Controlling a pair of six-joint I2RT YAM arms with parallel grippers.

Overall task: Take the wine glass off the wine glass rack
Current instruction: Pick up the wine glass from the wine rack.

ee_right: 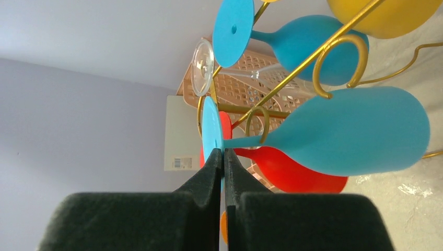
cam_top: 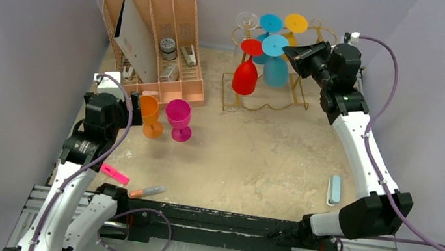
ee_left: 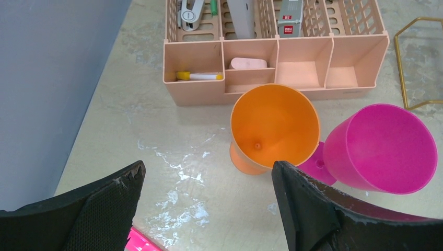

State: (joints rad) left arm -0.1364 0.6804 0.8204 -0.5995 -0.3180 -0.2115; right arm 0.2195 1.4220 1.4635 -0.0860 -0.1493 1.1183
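The gold wire wine glass rack (cam_top: 263, 104) stands at the back of the table and shows close up in the right wrist view (ee_right: 292, 78). Several glasses hang upside down from it: a near blue one (cam_top: 275, 71), a red one (cam_top: 245, 76), a far blue one (cam_top: 271, 23), a yellow one (cam_top: 296, 23) and a clear one (cam_top: 246, 19). My right gripper (cam_top: 290, 52) is shut on the rim of the near blue glass's (ee_right: 355, 130) round foot; the stem still sits in a hanger loop. My left gripper (ee_left: 208, 172) is open and empty, just short of an upright orange glass (ee_left: 274, 125) and a pink glass (ee_left: 384, 146).
A tan slotted desk organiser (cam_top: 160, 38) stands at the back left. A pink highlighter (cam_top: 114, 173) and a grey marker (cam_top: 147, 191) lie near the front left. A light blue block (cam_top: 334, 189) lies at the right. Grey walls close in on three sides.
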